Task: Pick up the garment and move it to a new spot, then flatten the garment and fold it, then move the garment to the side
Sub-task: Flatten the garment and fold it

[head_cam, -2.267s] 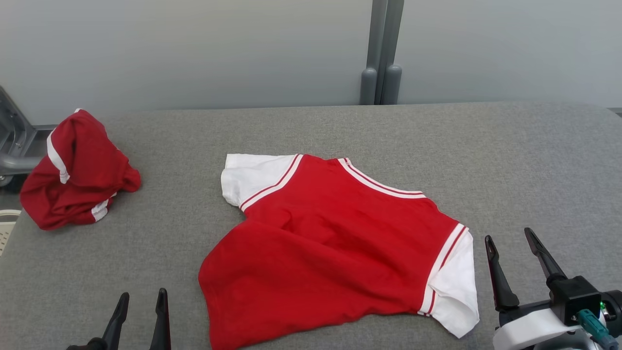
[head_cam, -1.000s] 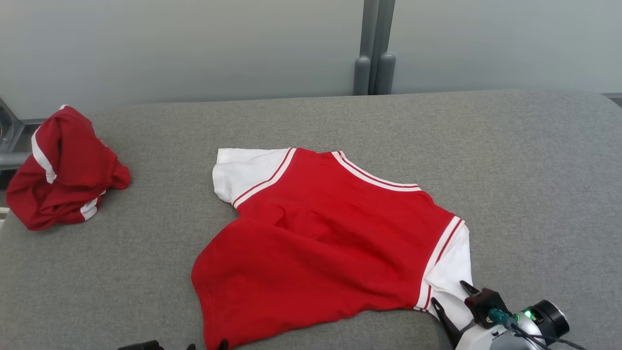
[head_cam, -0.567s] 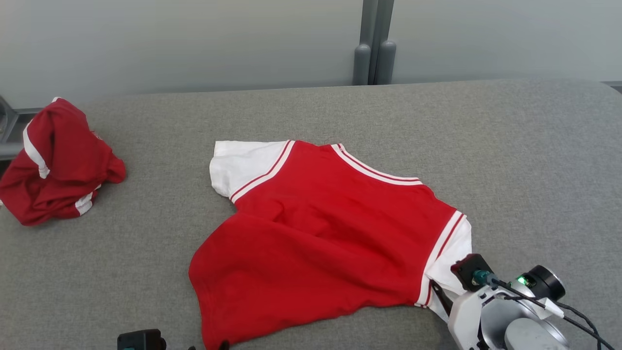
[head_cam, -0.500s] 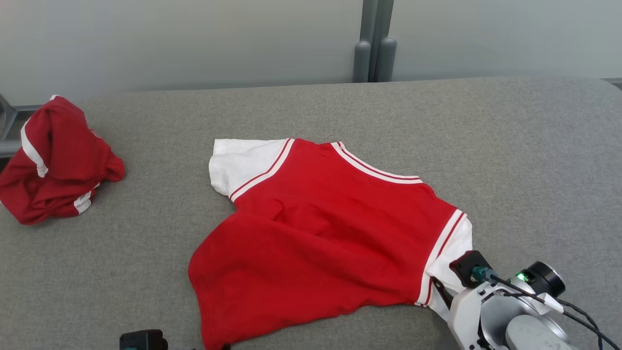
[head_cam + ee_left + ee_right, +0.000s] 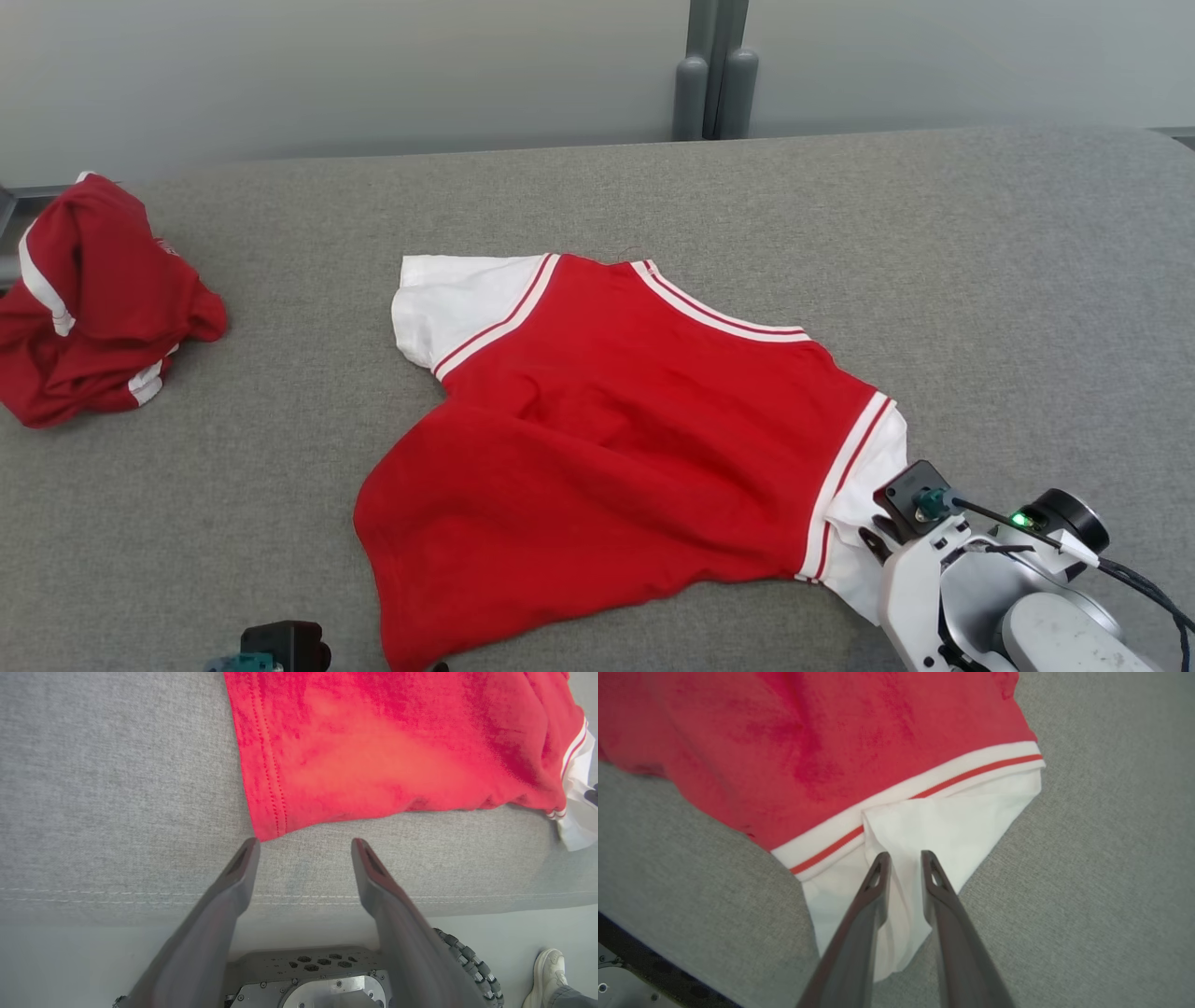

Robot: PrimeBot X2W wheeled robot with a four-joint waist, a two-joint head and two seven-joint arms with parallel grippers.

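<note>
On the grey surface (image 5: 1027, 280), the wide left claw (image 5: 304, 843) should seize the near hem corner (image 5: 266, 830) of the red-and-white cotton shirt (image 5: 635, 439) and the narrow right claw (image 5: 903, 855) pinch its sleeve (image 5: 952, 821).

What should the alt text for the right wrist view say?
The right gripper, its dark fingers narrowly parted, is poised over the white sleeve of a red shirt. The shirt lies on a grey fabric surface.

Soft matt red knit garment (image 5: 607, 448) on coarse grey woven tabletop (image 5: 980, 280).
</note>
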